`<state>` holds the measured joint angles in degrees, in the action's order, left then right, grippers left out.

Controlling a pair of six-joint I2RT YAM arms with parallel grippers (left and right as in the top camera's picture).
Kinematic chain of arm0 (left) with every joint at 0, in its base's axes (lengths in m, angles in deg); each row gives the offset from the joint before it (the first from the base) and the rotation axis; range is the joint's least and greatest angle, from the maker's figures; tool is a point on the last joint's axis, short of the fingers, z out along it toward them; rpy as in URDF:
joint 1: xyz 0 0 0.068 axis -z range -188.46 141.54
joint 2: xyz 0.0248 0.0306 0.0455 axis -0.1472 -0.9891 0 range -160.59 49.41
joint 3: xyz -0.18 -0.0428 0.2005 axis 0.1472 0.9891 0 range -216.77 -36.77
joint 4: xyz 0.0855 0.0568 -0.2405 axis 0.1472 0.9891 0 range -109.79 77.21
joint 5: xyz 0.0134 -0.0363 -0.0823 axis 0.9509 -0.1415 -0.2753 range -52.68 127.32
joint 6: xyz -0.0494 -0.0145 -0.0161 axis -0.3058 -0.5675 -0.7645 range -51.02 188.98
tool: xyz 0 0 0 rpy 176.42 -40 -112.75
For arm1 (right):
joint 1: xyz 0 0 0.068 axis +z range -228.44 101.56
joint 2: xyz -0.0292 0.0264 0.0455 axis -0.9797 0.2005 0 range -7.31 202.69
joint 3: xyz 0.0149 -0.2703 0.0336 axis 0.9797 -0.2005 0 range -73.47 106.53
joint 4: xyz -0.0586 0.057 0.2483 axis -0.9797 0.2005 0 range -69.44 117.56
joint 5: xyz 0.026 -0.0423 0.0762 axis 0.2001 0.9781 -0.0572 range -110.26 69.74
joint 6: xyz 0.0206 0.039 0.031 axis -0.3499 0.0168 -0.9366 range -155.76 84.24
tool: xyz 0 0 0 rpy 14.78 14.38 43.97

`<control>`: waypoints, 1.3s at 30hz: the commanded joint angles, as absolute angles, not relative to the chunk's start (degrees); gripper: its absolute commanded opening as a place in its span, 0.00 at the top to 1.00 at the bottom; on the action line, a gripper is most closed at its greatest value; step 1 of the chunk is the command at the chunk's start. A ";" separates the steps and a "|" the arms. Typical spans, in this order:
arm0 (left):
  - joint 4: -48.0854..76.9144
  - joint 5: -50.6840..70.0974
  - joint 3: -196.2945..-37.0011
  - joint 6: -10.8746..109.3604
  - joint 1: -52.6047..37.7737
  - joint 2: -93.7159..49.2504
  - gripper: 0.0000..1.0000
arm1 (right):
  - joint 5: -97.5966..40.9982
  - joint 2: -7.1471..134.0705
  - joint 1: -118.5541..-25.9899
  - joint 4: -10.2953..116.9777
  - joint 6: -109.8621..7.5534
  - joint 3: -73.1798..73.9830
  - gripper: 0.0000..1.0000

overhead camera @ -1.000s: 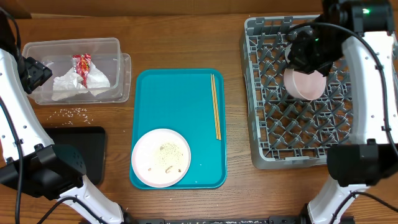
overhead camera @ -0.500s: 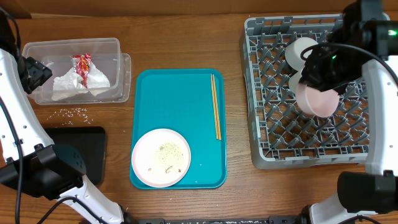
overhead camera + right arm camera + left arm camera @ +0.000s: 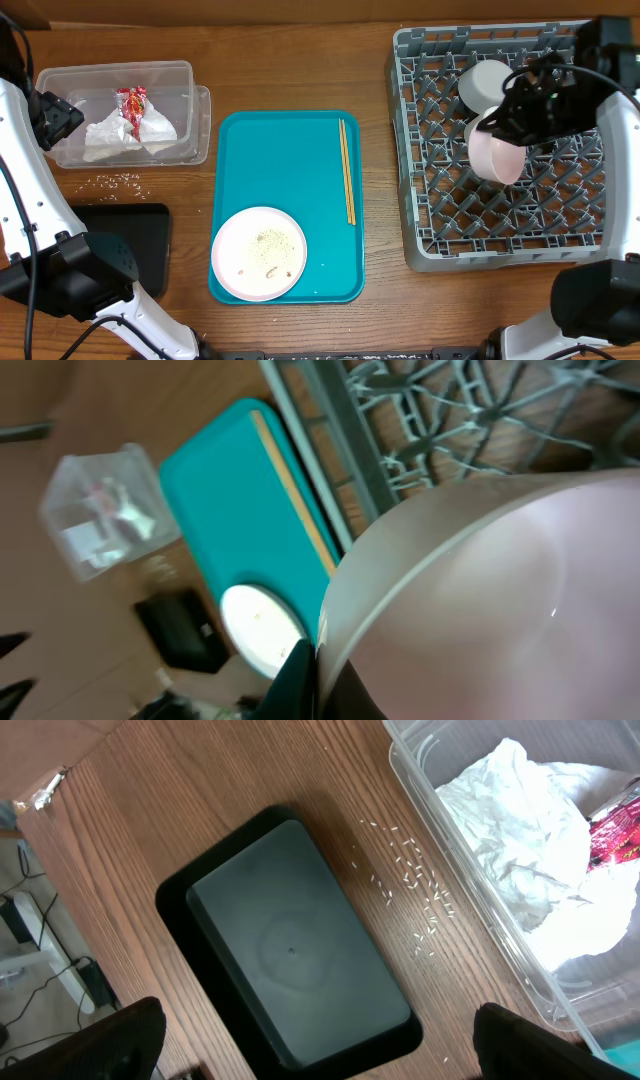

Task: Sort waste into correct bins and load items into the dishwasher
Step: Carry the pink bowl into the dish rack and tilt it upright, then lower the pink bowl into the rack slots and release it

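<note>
My right gripper (image 3: 517, 118) is shut on the rim of a pale-pink bowl (image 3: 497, 157) and holds it tilted over the grey dish rack (image 3: 430, 215). In the right wrist view the bowl (image 3: 480, 590) is on the right of the frame, pinched by the fingers (image 3: 322, 678). A white cup (image 3: 483, 82) lies in the rack beside it. My left gripper (image 3: 310, 1055) is open and empty above the black tray (image 3: 290, 955). Rice grains (image 3: 410, 880) lie on the table. The clear tub (image 3: 190, 110) holds the napkin (image 3: 120, 138) and red wrapper (image 3: 133, 103). Chopsticks (image 3: 347, 170) and a crumbed white plate (image 3: 259, 253) rest on the teal tray (image 3: 285, 150).
The black tray (image 3: 125, 240) lies at the front left, with rice grains (image 3: 118, 181) between it and the tub. The rack fills the right side of the table. The left arm's base stands at the front left corner.
My right gripper has carried the pink bowl right and toward the front of the rack, then tilted it. The white cup behind it has come into view. The left arm has not moved.
</note>
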<state>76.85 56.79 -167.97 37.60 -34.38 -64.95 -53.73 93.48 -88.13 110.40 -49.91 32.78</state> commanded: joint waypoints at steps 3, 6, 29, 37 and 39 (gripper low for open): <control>76.87 56.76 -167.51 38.11 -34.27 -65.35 0.00 | -60.00 92.98 -89.81 111.49 -44.71 32.63 0.96; 76.87 56.76 -167.51 38.11 -34.27 -65.35 0.00 | -60.26 92.98 -89.81 113.00 -41.54 31.89 0.96; 76.87 56.76 -167.51 38.11 -34.27 -65.35 0.00 | -90.43 94.77 -100.43 102.14 -18.72 6.27 0.96; 76.87 56.76 -167.51 38.11 -34.27 -65.35 0.00 | -91.30 97.92 -102.58 97.55 -22.54 5.61 0.96; 76.87 56.76 -167.51 38.11 -34.27 -65.35 0.00 | -90.71 98.09 -103.41 98.64 -22.50 5.61 0.96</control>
<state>76.85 56.79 -167.99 37.60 -34.38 -64.95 -90.38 97.31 -101.96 98.18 -22.06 5.96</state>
